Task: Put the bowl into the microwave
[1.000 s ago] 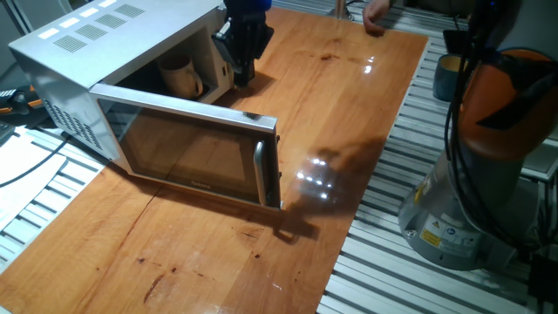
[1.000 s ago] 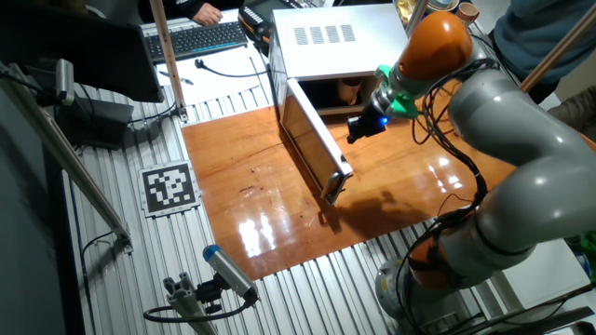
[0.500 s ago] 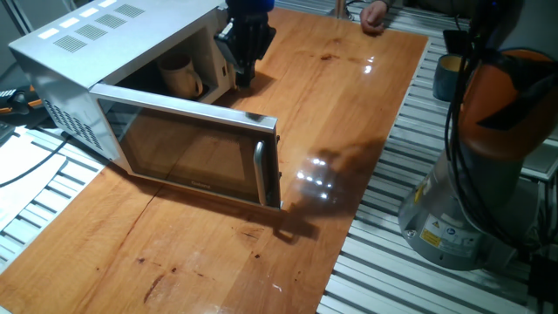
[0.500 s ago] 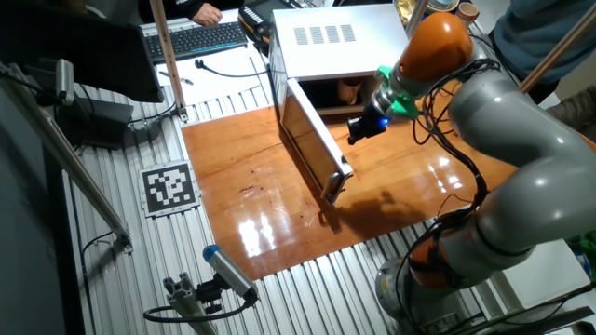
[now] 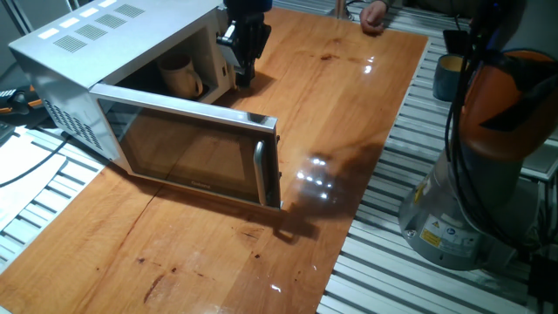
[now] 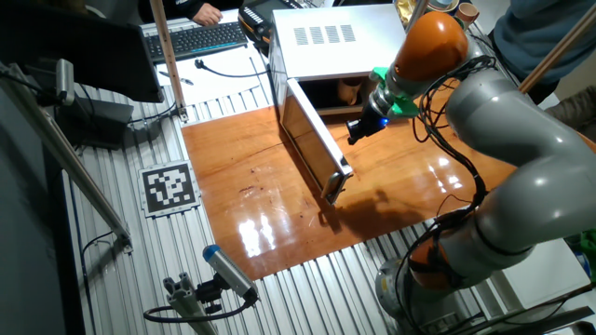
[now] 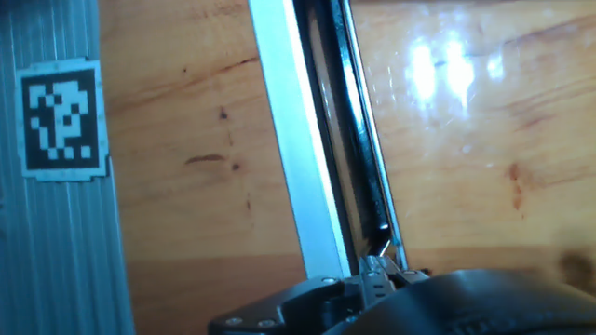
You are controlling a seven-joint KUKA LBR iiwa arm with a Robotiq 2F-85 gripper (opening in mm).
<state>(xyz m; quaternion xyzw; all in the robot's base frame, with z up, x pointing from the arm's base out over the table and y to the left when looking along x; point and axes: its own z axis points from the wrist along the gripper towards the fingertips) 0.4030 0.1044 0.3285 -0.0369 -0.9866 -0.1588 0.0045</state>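
The silver-white microwave [image 5: 78, 39] stands at the table's back left with its dark glass door [image 5: 187, 148] swung wide open. The cream bowl [image 5: 180, 77] sits inside the cavity, and its rim shows in the other fixed view [image 6: 351, 90]. My gripper [image 5: 244, 77] hangs just outside the cavity's right front corner, fingers pointing down, close together and holding nothing. It is apart from the bowl. From the other side, the gripper [image 6: 356, 135] sits beside the open door [image 6: 312, 144]. The hand view looks down along the door's top edge [image 7: 307, 158].
A fiducial tag [image 6: 169, 187] lies on the metal frame beside the table. A dark cup [image 5: 447, 77] stands off the table's right edge near the arm's base [image 5: 462, 218]. A person's hand [image 5: 377, 13] rests at the far edge. A keyboard [image 6: 200, 39] lies beside the microwave.
The gripper is no higher and its fingers are no narrower than a second ago. The bowl and the door have not moved.
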